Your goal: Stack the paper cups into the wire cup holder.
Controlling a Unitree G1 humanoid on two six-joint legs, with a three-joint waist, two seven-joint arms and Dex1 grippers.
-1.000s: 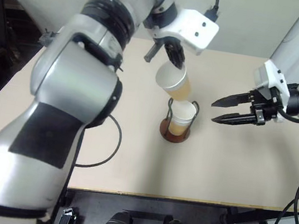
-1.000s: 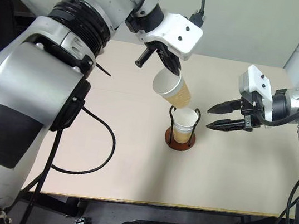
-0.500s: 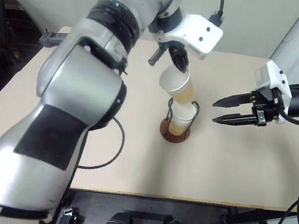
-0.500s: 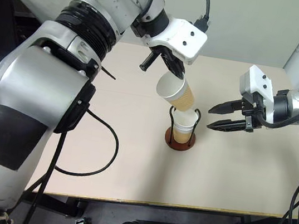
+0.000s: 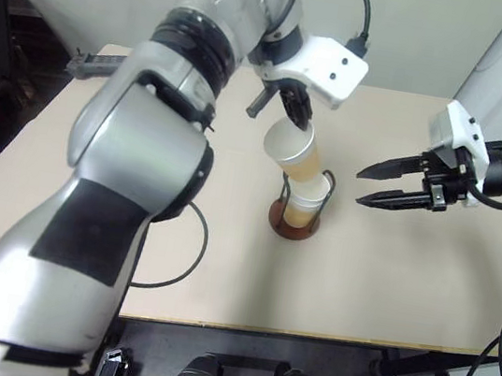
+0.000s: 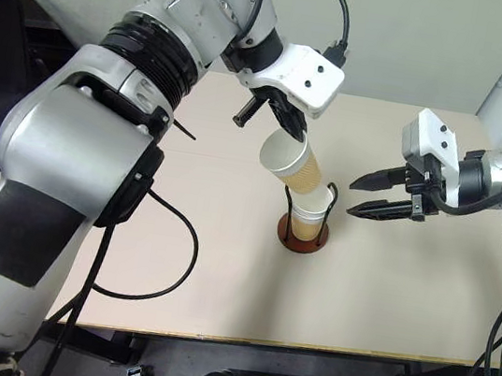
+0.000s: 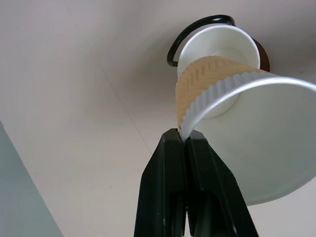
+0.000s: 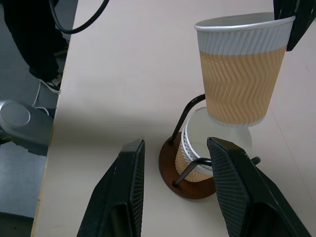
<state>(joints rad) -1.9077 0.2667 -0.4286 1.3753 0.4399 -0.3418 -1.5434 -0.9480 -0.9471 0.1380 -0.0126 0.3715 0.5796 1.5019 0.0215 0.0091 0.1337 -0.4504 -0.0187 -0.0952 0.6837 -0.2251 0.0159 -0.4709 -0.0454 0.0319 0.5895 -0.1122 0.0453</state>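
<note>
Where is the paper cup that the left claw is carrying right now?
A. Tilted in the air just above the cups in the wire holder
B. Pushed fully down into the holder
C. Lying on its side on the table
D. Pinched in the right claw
A: the left claw pinches the rim of the paper cup, which hangs tilted just above the cups already in the wire holder.

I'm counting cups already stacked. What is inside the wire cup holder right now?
White-rimmed paper cups sit nested in the holder, rims layered; their exact number is unclear. The held cup, pinched by the left gripper, hangs just above, covering part of their opening.
</note>
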